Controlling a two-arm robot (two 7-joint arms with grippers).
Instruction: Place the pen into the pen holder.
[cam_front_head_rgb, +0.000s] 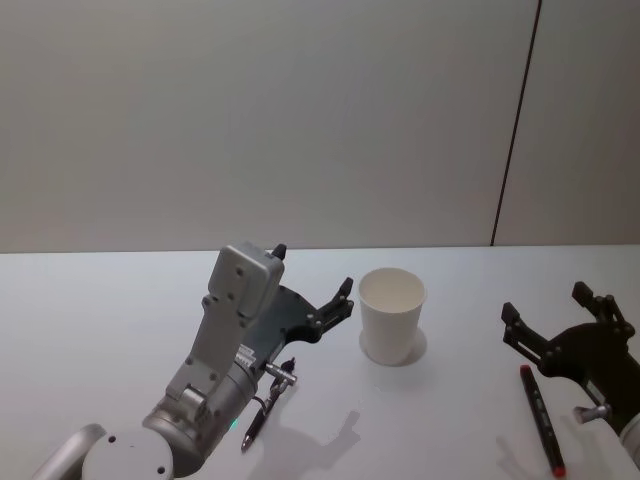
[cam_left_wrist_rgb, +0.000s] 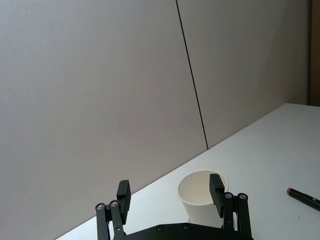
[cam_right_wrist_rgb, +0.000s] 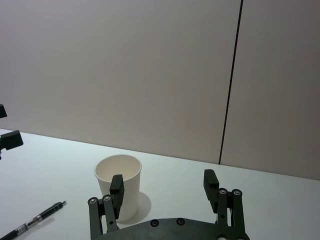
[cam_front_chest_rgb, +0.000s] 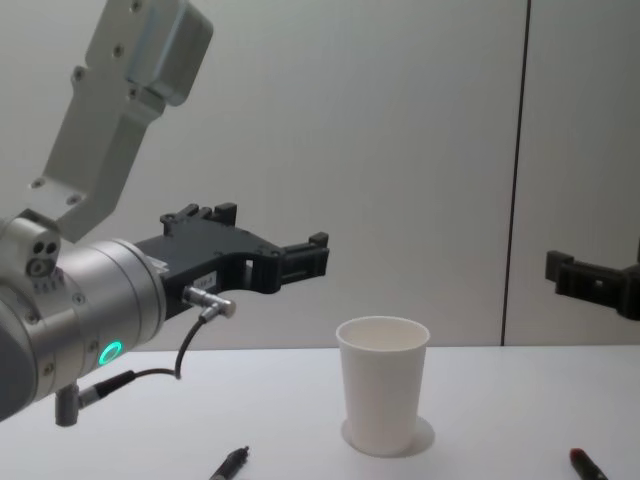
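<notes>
The pen holder (cam_front_head_rgb: 392, 316) is a white paper cup standing upright and empty in the middle of the table. A black pen (cam_front_head_rgb: 264, 406) with a clear barrel lies to its near left, partly under my left arm. A second black pen (cam_front_head_rgb: 540, 418) with red ends lies to the near right. My left gripper (cam_front_head_rgb: 315, 272) hovers open just left of the cup, holding nothing. My right gripper (cam_front_head_rgb: 548, 305) hovers open to the right of the cup, above the red-ended pen. In the wrist views the cup (cam_left_wrist_rgb: 195, 192) (cam_right_wrist_rgb: 130, 190) sits beyond each open gripper (cam_left_wrist_rgb: 170, 192) (cam_right_wrist_rgb: 163, 186).
The white table (cam_front_head_rgb: 100, 310) runs back to a plain grey wall with a dark vertical seam (cam_front_head_rgb: 515, 120). In the chest view the cup (cam_front_chest_rgb: 382, 395) stands between the two pens' tips (cam_front_chest_rgb: 228, 465) (cam_front_chest_rgb: 585, 465), with the left gripper (cam_front_chest_rgb: 275, 235) above and to its left.
</notes>
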